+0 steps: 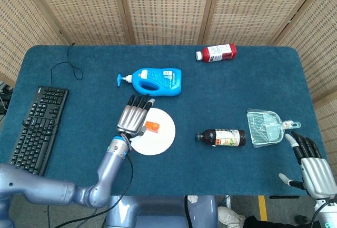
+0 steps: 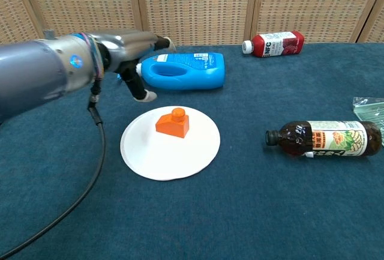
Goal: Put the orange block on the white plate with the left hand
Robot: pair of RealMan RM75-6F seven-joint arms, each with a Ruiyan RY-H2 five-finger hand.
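The orange block [image 2: 173, 122] [image 1: 152, 127] lies on the white plate [image 2: 174, 152] [image 1: 160, 138], toward its far side, with nothing touching it. My left hand [image 1: 132, 118] [image 2: 129, 53] is raised above the plate's left edge, fingers spread and empty, clear of the block. My right hand [image 1: 313, 167] is held above the table's near right corner in the head view, fingers apart and holding nothing.
A blue detergent bottle [image 1: 153, 81] lies just behind the plate. A dark bottle [image 1: 222, 137] lies right of the plate, a clear dustpan [image 1: 266, 128] beyond it. A red bottle [image 1: 217, 53] is at the back, a keyboard [image 1: 32, 132] at the left edge.
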